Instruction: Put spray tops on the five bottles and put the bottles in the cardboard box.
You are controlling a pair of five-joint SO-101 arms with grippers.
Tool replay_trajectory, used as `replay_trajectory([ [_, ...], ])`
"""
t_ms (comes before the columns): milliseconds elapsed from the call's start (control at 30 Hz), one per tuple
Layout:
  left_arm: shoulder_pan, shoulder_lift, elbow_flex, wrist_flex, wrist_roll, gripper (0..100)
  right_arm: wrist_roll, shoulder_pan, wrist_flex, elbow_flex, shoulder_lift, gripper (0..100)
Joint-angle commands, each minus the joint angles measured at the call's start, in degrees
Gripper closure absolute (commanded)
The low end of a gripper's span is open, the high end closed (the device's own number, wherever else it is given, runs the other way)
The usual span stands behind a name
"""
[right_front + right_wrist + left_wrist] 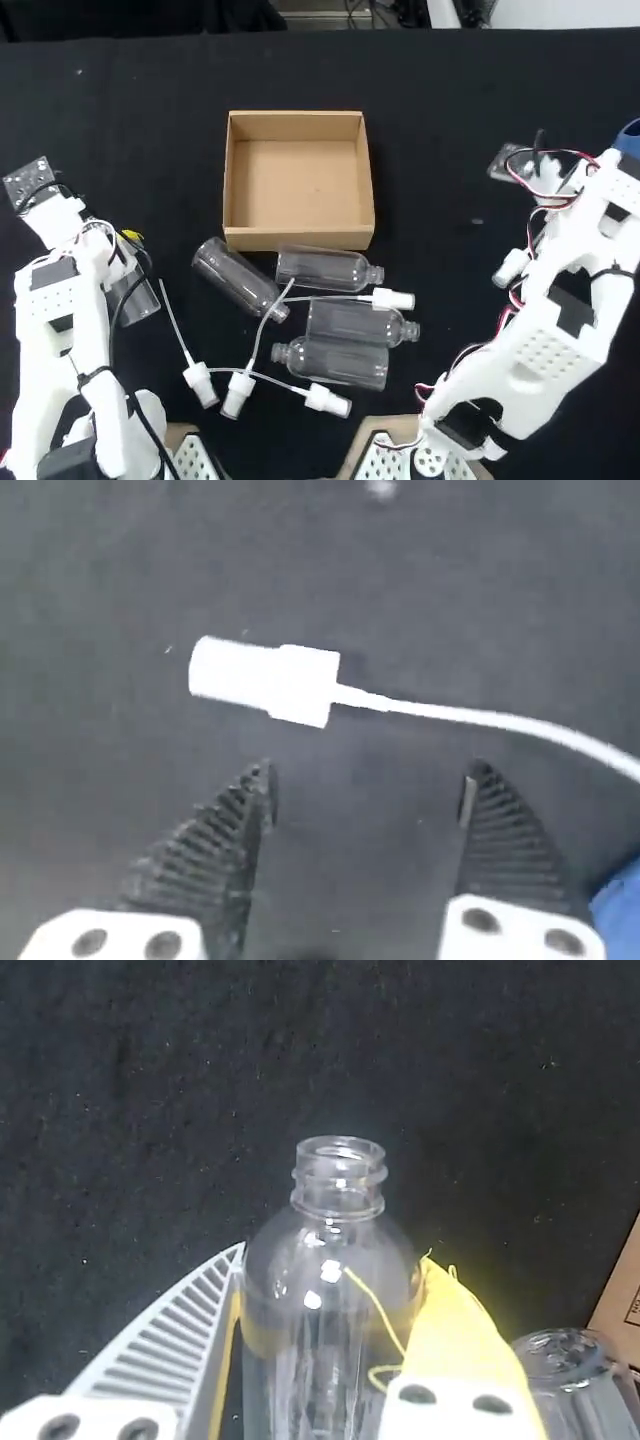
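My left gripper [330,1360] is shut on a clear capless bottle [338,1260], at the table's left [135,295]. Four more clear bottles lie just in front of the open cardboard box [300,180]: one [240,278], a second [328,268], a third [360,322] and the nearest [332,362]. My right gripper [365,775] stands open just above the cloth, close to a white spray top [265,683] with a long tube, at the table's right [510,265]. Another spray top [393,298] lies among the bottles, and three [238,395] lie near the front edge.
A black cloth [450,120] covers the table. The base of a lying bottle [570,1360] and a box corner [620,1300] are close to my left gripper. A blue object [628,130] sits at the far right edge by the right arm.
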Motion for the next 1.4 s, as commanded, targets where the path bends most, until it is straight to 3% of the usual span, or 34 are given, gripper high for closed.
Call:
replay_trajectory([
  [0,0.5,-0.1,-0.3,-0.8,0.7,97,10.2,0.8,2.4,-3.4,-0.4,73.0],
  [200,0.5,-0.1,-0.3,-0.9,0.5,97,23.6,0.7,6.3,-3.3,-0.5,73.3],
  [433,0.2,-0.1,-0.4,-0.8,0.4,97,32.3,0.4,6.5,-0.1,-0.3,73.3],
  [567,0.2,-0.1,-0.4,-0.8,0.3,97,33.4,-0.5,5.4,2.1,-0.3,73.3],
  [933,0.4,-0.1,-0.4,-0.8,0.3,97,33.1,-0.7,-12.9,16.0,-0.7,73.4],
  [1067,0.4,-0.1,-0.4,-0.8,0.2,97,28.3,-0.9,-16.0,17.0,-0.7,74.3],
  [1300,0.5,-0.1,-0.4,-0.8,0.2,97,13.3,-4.0,-16.3,15.2,-0.7,99.4],
  [1367,0.5,-0.1,-0.4,-0.8,0.2,97,8.4,-4.2,-16.3,14.0,-0.7,97.2],
])
